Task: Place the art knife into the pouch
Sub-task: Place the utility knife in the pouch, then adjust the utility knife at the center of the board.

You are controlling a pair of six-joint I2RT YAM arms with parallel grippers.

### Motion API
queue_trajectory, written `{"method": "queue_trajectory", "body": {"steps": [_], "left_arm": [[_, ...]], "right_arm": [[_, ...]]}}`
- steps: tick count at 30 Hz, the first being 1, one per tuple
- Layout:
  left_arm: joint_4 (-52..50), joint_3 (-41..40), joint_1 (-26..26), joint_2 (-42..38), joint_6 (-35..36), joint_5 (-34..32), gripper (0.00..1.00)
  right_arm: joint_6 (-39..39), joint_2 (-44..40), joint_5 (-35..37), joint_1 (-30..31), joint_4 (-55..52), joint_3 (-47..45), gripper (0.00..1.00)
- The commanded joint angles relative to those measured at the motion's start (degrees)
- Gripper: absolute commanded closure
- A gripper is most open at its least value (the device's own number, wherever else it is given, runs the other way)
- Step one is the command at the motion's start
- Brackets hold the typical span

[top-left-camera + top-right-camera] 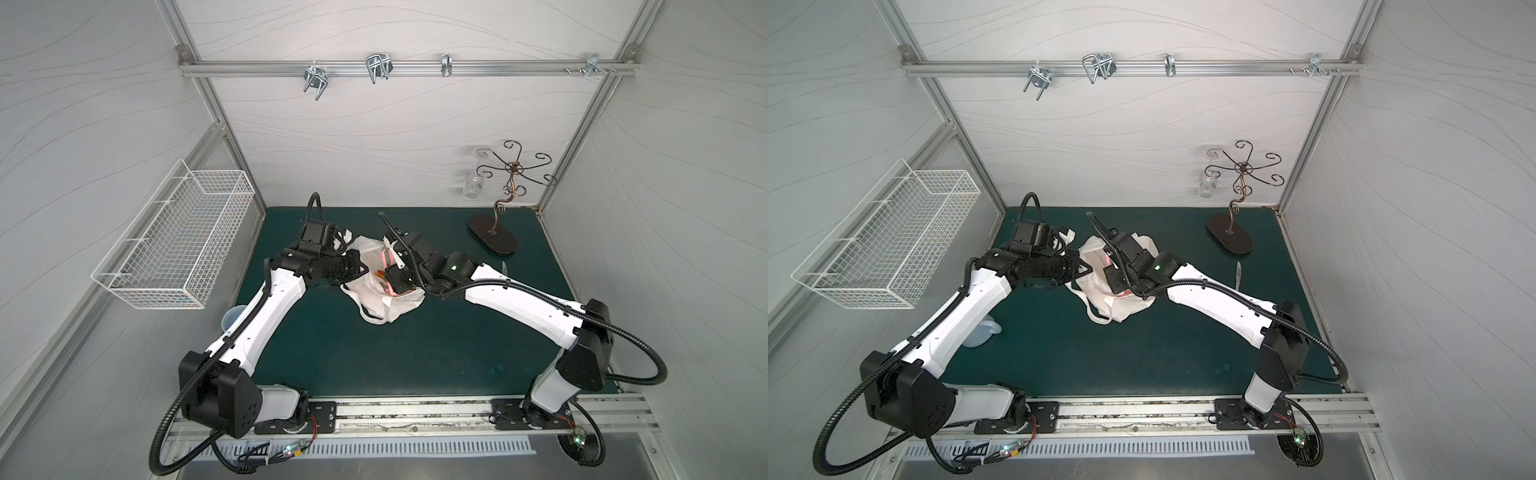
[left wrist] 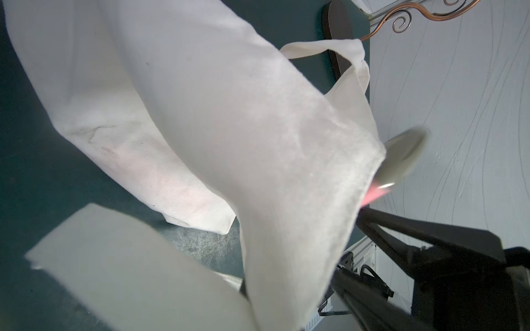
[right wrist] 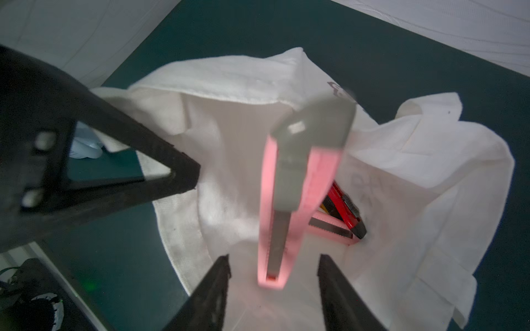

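Nearest, along the front aluminium track [image 1: 415,409]: two arm bases, one per side, and two white-and-black arms reaching inward over one dark green mat [image 1: 415,353]. Half hidden under the left arm, one pale blue plastic cup [image 1: 982,332].

Mid-mat: one white cloth tote pouch [image 1: 399,309], crumpled, mouth up. Two white strap handles, one looped on the mat at the front [image 1: 359,309], one by the left wrist [image 1: 345,240]. At the rim, left gripper [image 1: 360,270], pressed together on the cloth, holding that side up. Above the mouth, right gripper [image 3: 274,258], spread wide, pinching nothing. Between its fingertips [image 3: 218,280] and clear of both, the near end of one pink art knife with a grey slider [image 3: 286,200], blurred, over the open mouth. Cannot tell whether already inside.

Clearest in the right wrist view: three more cutters at the pouch's bottom, one red-and-black [image 3: 345,209], one yellow-and-black, one pink with a grey strip [image 3: 329,227]. Four in all. In the top right view, merely pink slivers [image 1: 387,259]. In the left wrist view, mostly plain cloth, with a pink-and-grey tip [image 2: 401,160] past the rim.

Beyond: one slim pale tool [image 1: 1239,274] on the mat, kind unclear, and one black oval-based scrolled wire stand [image 1: 494,237] with one clear glass [image 1: 471,187] hanging. On the left wall, one white wire basket [image 1: 174,245]. Farthest, one back rail [image 1: 415,66] with four hook clusters [image 1: 378,68].
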Motion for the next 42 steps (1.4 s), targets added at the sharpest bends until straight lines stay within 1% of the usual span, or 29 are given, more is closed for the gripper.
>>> {"method": "queue_trajectory", "body": {"steps": [1, 5, 8, 11, 13, 16, 19, 23, 25, 28, 29, 33, 36, 42], "left_arm": [[1.2, 2.5, 0.2, 0.7, 0.8, 0.6, 1.0], [1.5, 2.3, 0.1, 0.7, 0.8, 0.6, 1.0], [1.3, 2.0, 0.2, 0.5, 0.8, 0.5, 1.0], [1.4, 1.9, 0.2, 0.1, 0.4, 0.9, 1.0], [1.3, 1.6, 0.2, -0.4, 0.2, 1.0, 1.0], [0.4, 1.6, 0.2, -1.0, -0.1, 0.9, 1.0], [-1.7, 1.5, 0.2, -1.7, 0.0, -0.4, 1.0], [-5.3, 0.9, 0.7, -2.3, 0.3, -3.7, 1.0], [-6.5, 0.0, 1.8, -2.5, 0.2, -3.6, 1.0], [-7.4, -2.1, 3.6, -4.1, -0.5, -4.0, 1.0], [-7.6, -2.8, 4.3, -4.7, -0.7, -4.0, 1.0], [-9.2, -4.9, 7.3, -7.2, -0.8, -4.3, 1.0], [-10.2, -5.6, 8.2, -8.3, -0.7, -5.2, 1.0], [-11.5, -5.6, 9.6, -8.6, -0.3, -5.3, 1.0]], "right_arm": [[-1.6, -1.0, 2.3, 0.5, 0.7, 1.6, 0.41], [-2.8, -3.6, 5.5, -1.1, -0.4, 1.9, 0.39], [-1.0, -4.1, 5.3, -6.4, -3.3, 2.9, 0.38], [1.1, -3.4, 1.9, -13.6, -4.9, 3.2, 0.37], [1.6, -1.2, -0.3, -18.0, -5.7, 3.7, 0.35], [1.9, 4.0, -3.1, -22.9, -8.2, 6.6, 0.35], [1.8, 10.4, -6.9, -26.4, -10.8, 11.1, 0.34], [-0.2, 17.9, -9.2, -27.7, -11.8, 15.3, 0.34], [-1.1, 20.7, -9.1, -27.8, -11.5, 16.2, 0.35], [-2.0, 23.7, -12.6, -28.6, -9.5, 15.5, 0.34], [-2.5, 24.6, -13.6, -28.6, -8.9, 15.5, 0.34], [-4.9, 28.4, -16.8, -28.6, -7.3, 15.6, 0.27], [-6.5, 30.3, -18.6, -28.4, -5.8, 15.6, 0.27], [-8.8, 33.2, -18.8, -27.3, -4.4, 15.9, 0.24]]}}
